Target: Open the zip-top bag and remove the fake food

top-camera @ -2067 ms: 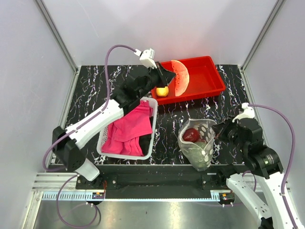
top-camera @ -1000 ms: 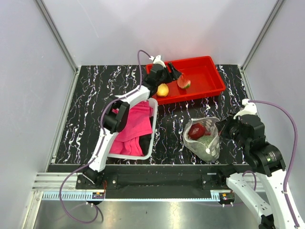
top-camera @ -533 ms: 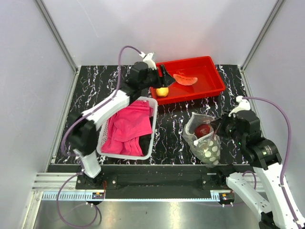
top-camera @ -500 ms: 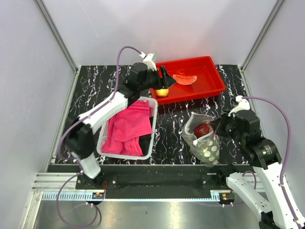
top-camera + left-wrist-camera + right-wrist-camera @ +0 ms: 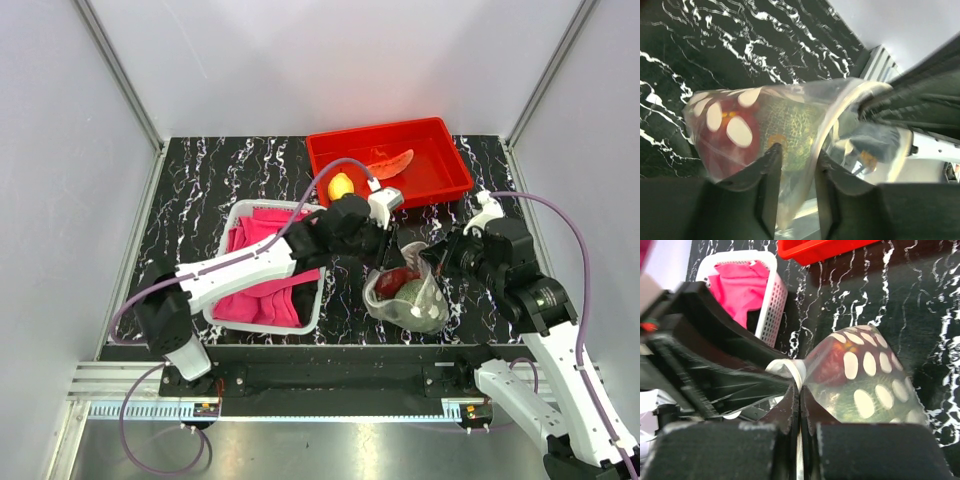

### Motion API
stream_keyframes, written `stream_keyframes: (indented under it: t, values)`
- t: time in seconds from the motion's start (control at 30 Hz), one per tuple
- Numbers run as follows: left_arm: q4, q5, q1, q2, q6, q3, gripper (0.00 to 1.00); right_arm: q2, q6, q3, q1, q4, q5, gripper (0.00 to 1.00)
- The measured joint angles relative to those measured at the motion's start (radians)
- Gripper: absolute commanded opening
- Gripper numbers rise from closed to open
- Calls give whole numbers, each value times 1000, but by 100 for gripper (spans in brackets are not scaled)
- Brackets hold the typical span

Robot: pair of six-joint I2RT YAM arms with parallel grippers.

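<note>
The zip-top bag (image 5: 428, 312) is clear with pale dots and rests on the table at front right. Inside are a dark red round fruit (image 5: 398, 281) and a green melon (image 5: 415, 296). My right gripper (image 5: 447, 254) is shut on the bag's rim (image 5: 799, 374). My left gripper (image 5: 385, 255) is at the bag's mouth, jaws apart, with the bag's rim (image 5: 812, 145) running between its fingers (image 5: 771, 165). The fruit (image 5: 722, 135) and melon (image 5: 792, 117) show through the plastic. A lemon (image 5: 340, 185) and a watermelon slice (image 5: 390, 165) lie in the red tray (image 5: 380, 128).
A white basket (image 5: 228, 222) of pink cloth stands at front left, under my left arm; it also shows in the right wrist view (image 5: 775, 285). The red tray sits at the back. Grey walls enclose the table on three sides.
My left arm left the watermelon slice in the red tray and swung forward and right to the bag's mouth. The bag, held by my right gripper, shifted a little left.
</note>
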Motion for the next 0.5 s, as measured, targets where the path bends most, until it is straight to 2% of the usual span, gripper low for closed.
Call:
stream_keyframes:
  t: [0.07,0.13,0.3,0.4,0.43,0.5]
  values:
    - [-16,-19,-10,23,0,17,22,0,6,-6,0,8,-12,0]
    - [-32,-63,-24,29,-3,18,21,0,14,-11,0,10,-17,0]
    - [-42,-229,-87,-6,-7,-15,34,-1,33,-16,0,12,-20,0]
    - [-57,-324,-138,-75,-10,-55,36,2,37,-16,0,17,-35,0]
    - [-58,-349,-151,-94,-10,-63,35,4,37,-16,0,20,-39,0]
    - [-63,-431,-192,-150,-7,-83,27,6,36,-17,0,24,-42,0]
